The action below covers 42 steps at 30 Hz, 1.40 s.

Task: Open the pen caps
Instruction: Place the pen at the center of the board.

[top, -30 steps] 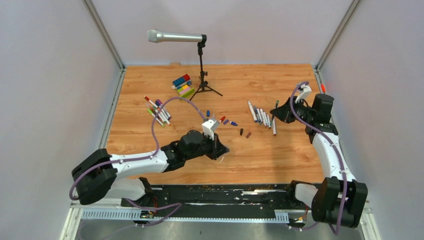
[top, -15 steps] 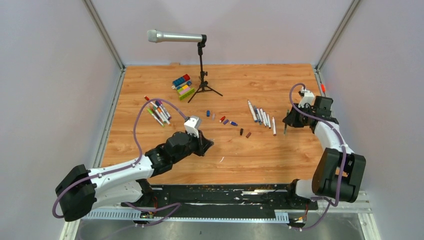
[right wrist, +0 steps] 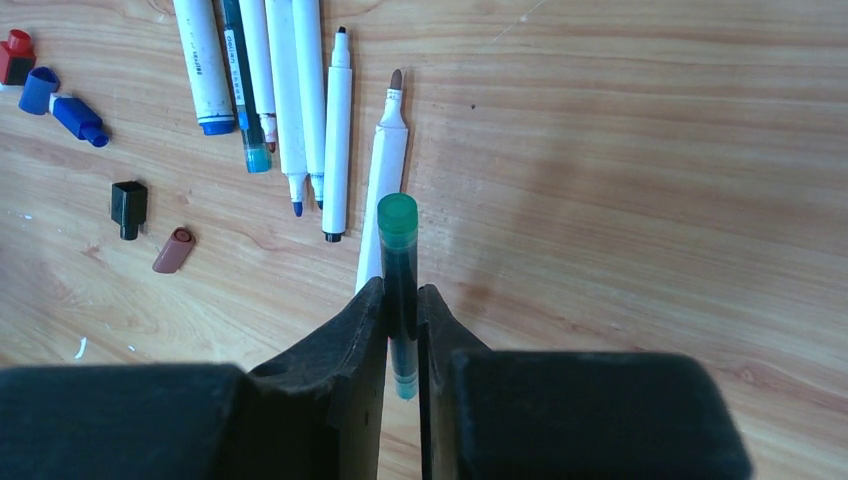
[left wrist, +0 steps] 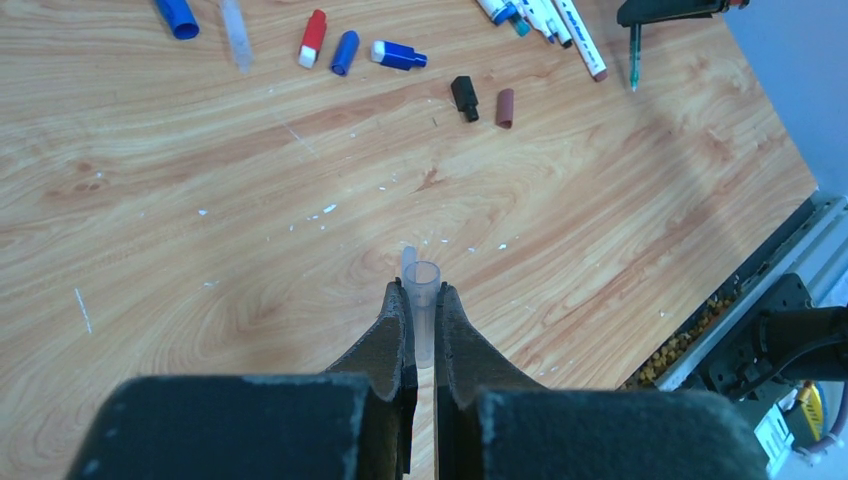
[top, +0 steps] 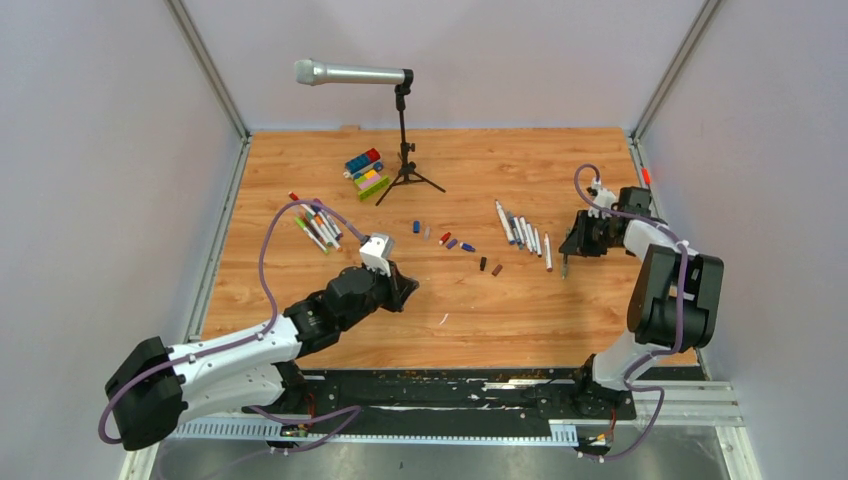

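Wooden counter below, my left end effector has drawn back pinching a clear cap; my right end effector has lowered its clamped green pen beside the uncapped pens. One more seems opened.

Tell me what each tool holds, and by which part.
Left tool: clear cap, by its lower half. Right tool: green pen, by its barrel.

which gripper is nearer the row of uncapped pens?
Right. The right gripper, shut on a green pen, sits just right of the pen row. The left gripper, shut on a clear cap, is far off to its near left.
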Tool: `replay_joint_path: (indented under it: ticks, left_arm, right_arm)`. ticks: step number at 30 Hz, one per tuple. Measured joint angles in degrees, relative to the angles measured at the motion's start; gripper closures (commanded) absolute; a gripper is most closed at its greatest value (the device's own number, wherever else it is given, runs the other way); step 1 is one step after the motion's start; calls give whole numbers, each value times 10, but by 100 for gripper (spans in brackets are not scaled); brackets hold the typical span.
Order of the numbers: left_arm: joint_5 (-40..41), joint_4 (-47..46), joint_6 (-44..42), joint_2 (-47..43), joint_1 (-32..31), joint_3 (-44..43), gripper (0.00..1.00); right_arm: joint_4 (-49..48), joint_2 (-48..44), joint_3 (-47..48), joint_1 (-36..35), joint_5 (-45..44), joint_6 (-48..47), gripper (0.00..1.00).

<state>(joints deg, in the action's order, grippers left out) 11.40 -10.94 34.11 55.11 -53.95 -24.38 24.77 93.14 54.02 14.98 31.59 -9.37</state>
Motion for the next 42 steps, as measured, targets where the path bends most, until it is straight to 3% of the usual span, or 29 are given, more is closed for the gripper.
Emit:
replay_joint_path:
  ticks: [8,16,25,32,42]
  left_arm:
    - [3,0,0,0,0,4,100]
    - [-18,-25,7,12,0,5,99]
    - [-100,-116,47,110,1,-4,100]
    - [-174,-98,65,257,-4,-126,100]
    - [-140,78,15,435,-69,-383,99]
  right_arm:
    - [30,39,21,0,19,-2,71]
    - [39,39,24,0,29,-2,69]
    - [64,29,32,0,56,-25,68]
    - [80,-7,38,1,80,-52,68]
    - [89,-18,38,1,89,-64,68]
